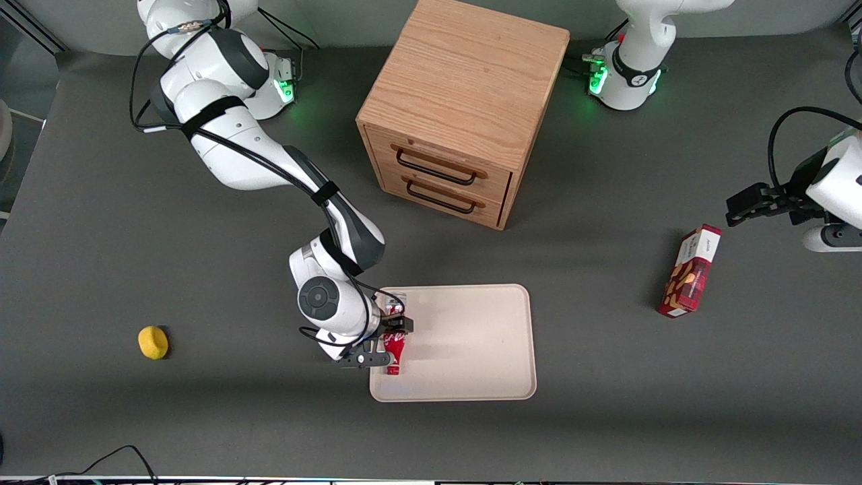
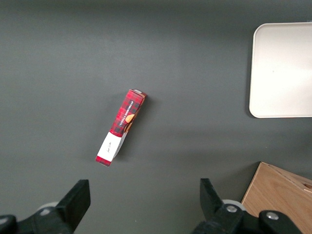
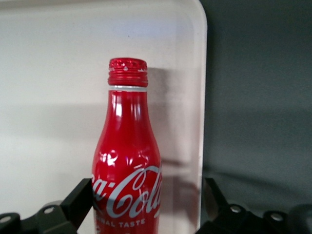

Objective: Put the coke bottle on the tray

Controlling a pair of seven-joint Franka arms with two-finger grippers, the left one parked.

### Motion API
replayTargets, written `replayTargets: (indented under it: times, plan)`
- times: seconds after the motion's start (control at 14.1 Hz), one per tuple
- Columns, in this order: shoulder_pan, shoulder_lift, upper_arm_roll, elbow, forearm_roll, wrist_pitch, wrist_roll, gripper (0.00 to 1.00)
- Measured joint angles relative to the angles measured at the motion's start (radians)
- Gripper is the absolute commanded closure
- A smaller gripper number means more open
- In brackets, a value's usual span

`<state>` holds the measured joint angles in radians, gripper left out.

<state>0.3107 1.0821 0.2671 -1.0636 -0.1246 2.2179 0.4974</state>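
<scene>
My gripper [image 1: 392, 331] is over the tray [image 1: 471, 343] edge nearest the working arm's end, jaws spread either side of the coke bottle [image 3: 127, 165]; bottle lies on tray; prob. done, just retreat left.

We take this for a robotics lab: white arms [image 1: 256, 155] with glowing green bases are bolted to a grey-covered table [image 1: 135, 417], cables trail along its edge, and scattered props include a wooden drawer cabinet [image 1: 458, 101].
</scene>
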Motion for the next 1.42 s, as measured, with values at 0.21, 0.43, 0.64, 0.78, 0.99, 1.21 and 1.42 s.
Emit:
replayTargets:
  times: [0.21,0.43,0.64,0.78,0.99,1.21,1.42]
  plan:
    - [0.000,-0.040,0.000,0.036,-0.002,0.000,-0.013,0.00]
    - [-0.008,-0.177,0.001,0.059,-0.002,-0.122,-0.028,0.00]
    - [-0.039,-0.362,0.001,0.062,-0.002,-0.348,-0.028,0.00]
    - [-0.066,-0.468,-0.002,0.060,-0.002,-0.509,-0.029,0.00]
    - [-0.089,-0.598,-0.070,0.058,-0.002,-0.729,-0.029,0.00]
    - [-0.097,-0.707,-0.155,0.045,0.018,-0.901,-0.039,0.00]
    - [-0.098,-0.883,-0.261,-0.150,0.089,-0.892,-0.039,0.00]
